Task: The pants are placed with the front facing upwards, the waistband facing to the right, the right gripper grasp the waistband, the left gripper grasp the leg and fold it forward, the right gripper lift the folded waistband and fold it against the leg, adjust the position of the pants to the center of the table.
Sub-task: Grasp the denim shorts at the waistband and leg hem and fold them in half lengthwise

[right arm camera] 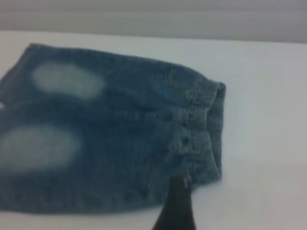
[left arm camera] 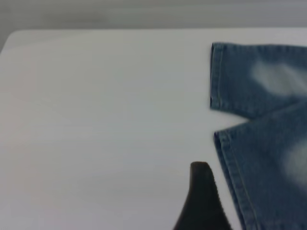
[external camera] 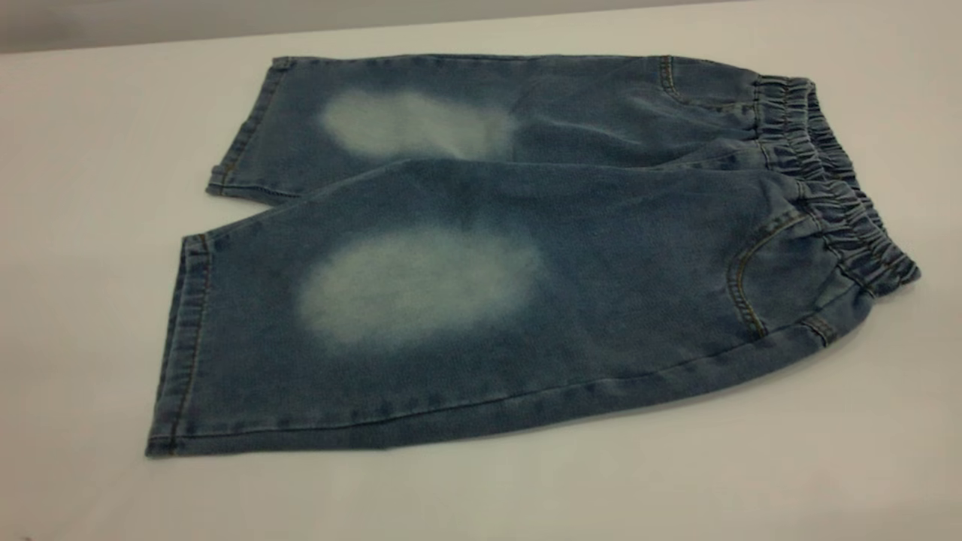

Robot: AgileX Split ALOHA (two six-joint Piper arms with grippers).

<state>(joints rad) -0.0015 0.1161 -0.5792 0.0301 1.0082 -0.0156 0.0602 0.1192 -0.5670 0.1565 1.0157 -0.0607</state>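
Evidently the pants lie flat, unfolded, ready for grasping. Left gripper waits beside their hems, right gripper beside the waistband; whether either's jaws are spread, I cannot tell.

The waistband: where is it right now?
In the exterior view the waistband sits at the right end of the pants, flat on the table, ungrasped.
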